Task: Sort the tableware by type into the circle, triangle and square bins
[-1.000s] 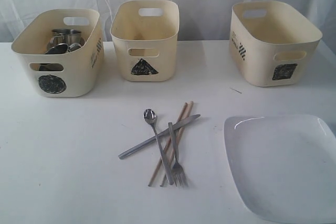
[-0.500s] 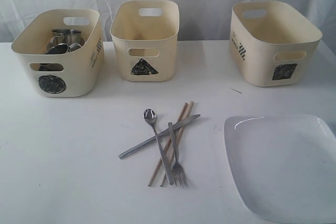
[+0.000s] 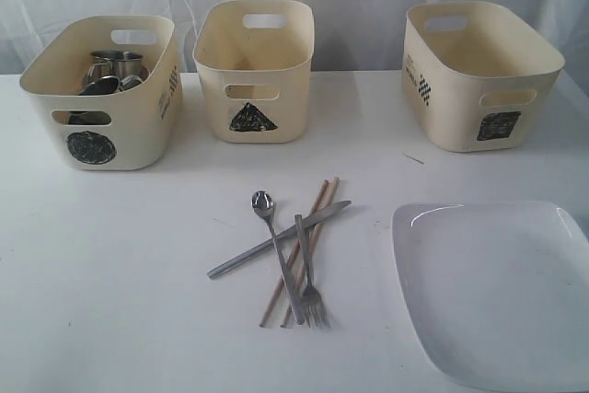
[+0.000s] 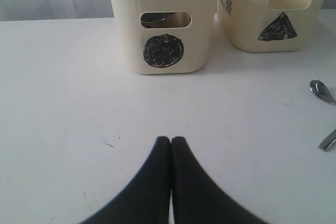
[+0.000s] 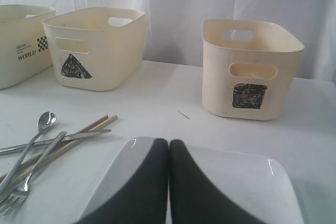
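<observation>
**Tools Closed and Empty; Cutlery and Plate Lying on the Desk**

The left tool (image 4: 170,140) is being held fully closed, its black fingers pressed together on nothing, above the white desk (image 3: 110,273) and facing the cream plastic bin marked with a black circle (image 3: 129,140). The right tool (image 5: 168,142) is likewise being held closed and empty, over the large white square plate (image 3: 497,292). Steel handled mugs (image 3: 120,62) are being kept in the circle bin. The cream bin marked with a triangle (image 3: 276,89) is being shown in the middle and the cream bin marked with a square (image 3: 460,108) on the right. The steel spoon (image 3: 263,202), steel fork (image 3: 313,299), steel knife (image 3: 322,215) and wooden chopsticks (image 3: 327,189) are being left crossed in one heap, just beside the plate.
</observation>
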Controlling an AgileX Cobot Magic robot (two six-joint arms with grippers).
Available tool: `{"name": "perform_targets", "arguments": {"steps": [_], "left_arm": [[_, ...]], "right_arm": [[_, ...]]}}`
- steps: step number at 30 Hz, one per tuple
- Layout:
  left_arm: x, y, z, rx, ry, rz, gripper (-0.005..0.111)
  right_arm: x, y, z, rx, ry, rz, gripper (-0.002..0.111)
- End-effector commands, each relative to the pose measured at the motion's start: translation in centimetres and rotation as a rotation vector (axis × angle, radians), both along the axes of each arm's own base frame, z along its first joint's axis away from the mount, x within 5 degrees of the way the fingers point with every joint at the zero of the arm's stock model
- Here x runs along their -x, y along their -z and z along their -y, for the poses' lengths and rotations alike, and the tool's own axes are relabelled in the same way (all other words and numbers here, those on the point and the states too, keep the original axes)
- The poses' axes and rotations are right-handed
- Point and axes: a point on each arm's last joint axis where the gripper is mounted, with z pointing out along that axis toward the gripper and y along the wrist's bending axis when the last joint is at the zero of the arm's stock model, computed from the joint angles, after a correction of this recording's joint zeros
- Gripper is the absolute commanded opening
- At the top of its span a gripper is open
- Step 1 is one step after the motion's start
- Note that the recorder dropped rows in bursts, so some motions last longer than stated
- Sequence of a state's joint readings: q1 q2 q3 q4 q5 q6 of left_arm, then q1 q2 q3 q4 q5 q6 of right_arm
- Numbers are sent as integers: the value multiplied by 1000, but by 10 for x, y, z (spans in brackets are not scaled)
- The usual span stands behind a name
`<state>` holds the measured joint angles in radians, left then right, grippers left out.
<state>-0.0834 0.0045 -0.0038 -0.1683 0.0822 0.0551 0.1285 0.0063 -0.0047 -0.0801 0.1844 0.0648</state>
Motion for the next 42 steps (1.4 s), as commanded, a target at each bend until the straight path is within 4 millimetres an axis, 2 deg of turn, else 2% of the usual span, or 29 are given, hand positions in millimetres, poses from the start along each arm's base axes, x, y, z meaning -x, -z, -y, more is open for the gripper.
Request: {"name": "perform_targets", "arguments": {"steps": [1,26,27,29,32,34,35,38,39,42], "left_arm": [[0,2,0,4,1,-11,0],[1,2,0,4,2,-15,0],[1,2,0,4,2,-15,0],[1,2,0,4,2,-15,0],[1,2,0,4,2,-15,0],[1,2,0,4,2,-15,0],[1,2,0,4,2,-15,0],[1,2,0,4,2,-15,0],[1,2,0,4,2,-15,0],[1,2,0,4,2,-15,0]], "right_arm": [[0,1,0,-3,-4,7,0],[0,2,0,-32,0,-5,0],[0,2,-1,-101,1,-14,0],[0,-2,-3,-371,1,-15,0],[0,-8,-3,-614,-1,23,0],[1,-13,-2,-703,-4,32,0],[2,-22,-2,-750,-13,53,0],[7,-47,-1,-763,-42,134,0],[11,-61,-1,-771,-61,195,0],[15,-73,0,-773,-72,213,0]]}}
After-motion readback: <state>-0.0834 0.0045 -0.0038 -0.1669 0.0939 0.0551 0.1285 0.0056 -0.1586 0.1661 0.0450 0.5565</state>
